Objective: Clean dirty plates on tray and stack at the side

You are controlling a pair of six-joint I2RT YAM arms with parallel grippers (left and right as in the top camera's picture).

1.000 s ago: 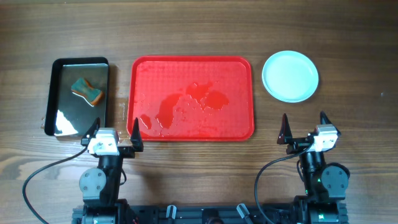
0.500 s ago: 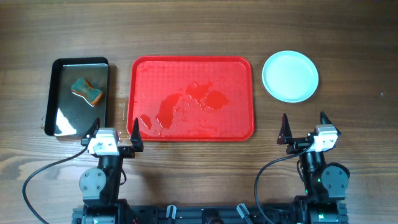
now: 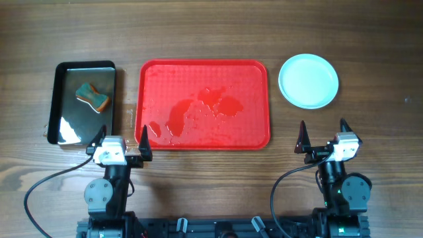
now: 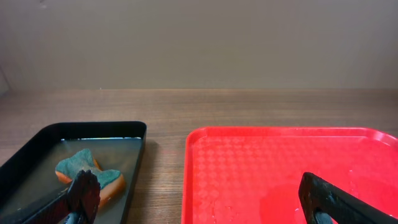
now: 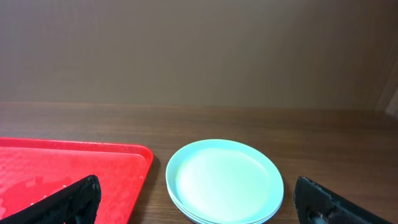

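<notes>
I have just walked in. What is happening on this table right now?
Nothing is being handled at this moment. The left pincer and the right pincer both stand open and empty at the near side of the table. The plates sit stacked on the wood to the right of the tray, which holds no plate, only wet patches. The sponge lies in the black pan on the tray's left.
</notes>
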